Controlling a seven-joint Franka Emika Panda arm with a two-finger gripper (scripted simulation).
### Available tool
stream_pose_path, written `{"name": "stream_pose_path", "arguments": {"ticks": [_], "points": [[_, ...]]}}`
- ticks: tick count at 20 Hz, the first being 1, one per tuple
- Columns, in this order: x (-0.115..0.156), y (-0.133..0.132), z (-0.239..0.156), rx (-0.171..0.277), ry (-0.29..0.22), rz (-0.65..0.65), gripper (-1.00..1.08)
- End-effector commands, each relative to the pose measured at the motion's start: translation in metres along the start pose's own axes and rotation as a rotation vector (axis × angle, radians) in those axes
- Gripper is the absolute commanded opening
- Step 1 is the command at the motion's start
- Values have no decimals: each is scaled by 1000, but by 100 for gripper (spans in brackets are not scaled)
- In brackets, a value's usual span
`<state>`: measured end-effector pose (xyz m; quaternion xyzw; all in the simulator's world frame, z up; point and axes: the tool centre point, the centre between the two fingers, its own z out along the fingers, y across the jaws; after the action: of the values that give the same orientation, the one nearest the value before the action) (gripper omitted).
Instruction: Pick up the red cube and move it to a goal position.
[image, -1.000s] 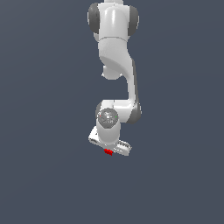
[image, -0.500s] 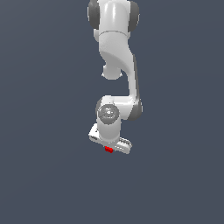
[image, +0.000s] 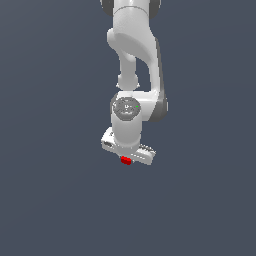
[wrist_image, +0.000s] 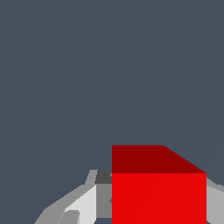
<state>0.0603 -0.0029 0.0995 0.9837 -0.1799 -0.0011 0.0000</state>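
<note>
Red against flat slate grey: the red cube (image: 125, 160) is the only colour out here, peeking from under the white tool (image: 127, 159) at the end of the arm (image: 135, 55), which hangs straight down from twelve o'clock. Scanning left to right in the exterior view, the tool's crossbar starts at about nine o'clock of the cube, passes over it, and slopes off toward four o'clock. The cube sits directly beneath the wrist, tucked between the fingers.

The wrist view says the same: the cube (wrist_image: 158, 197) fills the space between the pale fingers (wrist_image: 81, 204), one pressed to each flank. I judge the tool clamped on the cube, carrying it.

No goal marker shows in either view, so I cannot tell which way the carry must go. The cube lies dead centre in the grip, with no long axis to worry about.
</note>
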Motion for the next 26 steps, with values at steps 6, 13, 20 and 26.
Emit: {"name": "stream_pose_path", "arguments": {"ticks": [6, 13, 20, 26], "points": [[-25, -1, -78, 1, 2, 0, -100], [-50, -1, -159, 1, 2, 1, -100], [-74, -2, -240, 0, 2, 1, -100], [-89, -4, -296, 0, 3, 1, -100]]}}
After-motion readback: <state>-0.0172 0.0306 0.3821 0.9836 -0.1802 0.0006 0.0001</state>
